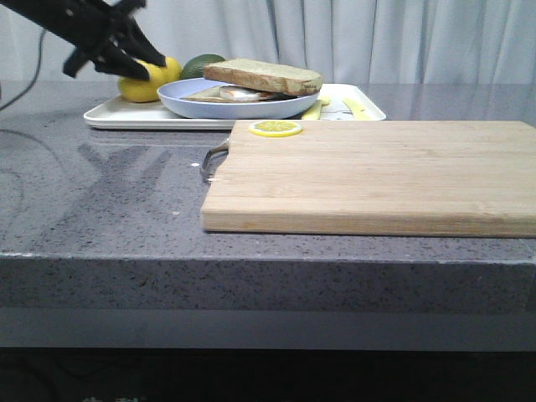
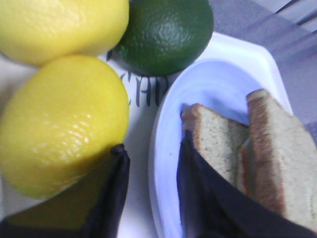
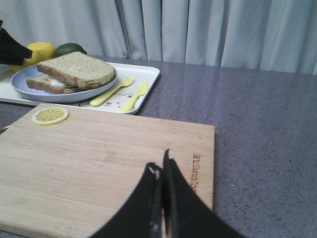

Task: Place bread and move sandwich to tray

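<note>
The thick bread slice (image 1: 264,75) lies on top of the egg sandwich (image 1: 226,94) on the pale blue plate (image 1: 243,107). The plate stands on the white tray (image 1: 142,117) at the back left. My left gripper (image 1: 153,67) is open at the plate's left edge. In the left wrist view its jaws (image 2: 151,146) stand either side of the plate rim (image 2: 213,84), apart from it, with the bread (image 2: 277,148) and sandwich (image 2: 215,144) beside one finger. My right gripper (image 3: 161,166) is shut and empty above the cutting board; it views the bread (image 3: 77,68) and plate (image 3: 29,84).
Two lemons (image 2: 59,124) (image 2: 59,25) and a dark green fruit (image 2: 166,32) crowd the tray's left end by the left fingers. A yellow fork (image 3: 111,91) and knife (image 3: 134,96) lie on the tray's right. A wooden cutting board (image 1: 377,176) with a lemon slice (image 1: 276,128) lies in front.
</note>
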### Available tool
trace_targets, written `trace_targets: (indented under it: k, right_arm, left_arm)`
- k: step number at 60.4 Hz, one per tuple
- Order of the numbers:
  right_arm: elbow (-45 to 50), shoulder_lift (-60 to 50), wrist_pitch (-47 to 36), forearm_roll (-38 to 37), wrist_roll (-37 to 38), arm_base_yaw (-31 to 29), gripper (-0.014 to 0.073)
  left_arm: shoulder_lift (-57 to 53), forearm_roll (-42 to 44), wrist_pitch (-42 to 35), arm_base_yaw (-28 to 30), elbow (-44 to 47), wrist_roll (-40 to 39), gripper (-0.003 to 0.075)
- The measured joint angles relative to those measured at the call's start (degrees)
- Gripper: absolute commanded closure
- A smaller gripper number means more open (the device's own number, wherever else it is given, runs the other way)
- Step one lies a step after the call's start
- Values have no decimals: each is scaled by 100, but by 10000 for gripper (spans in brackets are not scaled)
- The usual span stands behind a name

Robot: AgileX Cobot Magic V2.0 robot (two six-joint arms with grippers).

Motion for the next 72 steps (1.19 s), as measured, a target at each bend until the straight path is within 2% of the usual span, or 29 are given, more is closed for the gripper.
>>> trace_targets:
  k: [11,18,32,43,58,64,72]
  right_arm:
    - [0,0,0,0,0,0,670]
    - [0,0,0,0,0,0,670]
    - [0,0,0,0,0,0,670]
    - [0,0,0,0,0,0,670]
    - [0,0,0,0,0,0,670]
    - [0,0,0,0,0,0,670]
    - [0,0,0,0,0,0,670]
  left_arm:
    - [0,-521,435,293,-860,-24,741]
    - [-23,-642,562,320,-1290,-24,739]
    - [-80,-503,665,286,-1365,-382,739]
    - [-534,1035,691,136,-1365,-844,739]
    - [-1358,3306,743,-516,-1271,-1012,739]
    - [-1902,4123,743,-818,-568,-1031,739]
    - [-2600,4804,743,-1052,965,-1031,739]
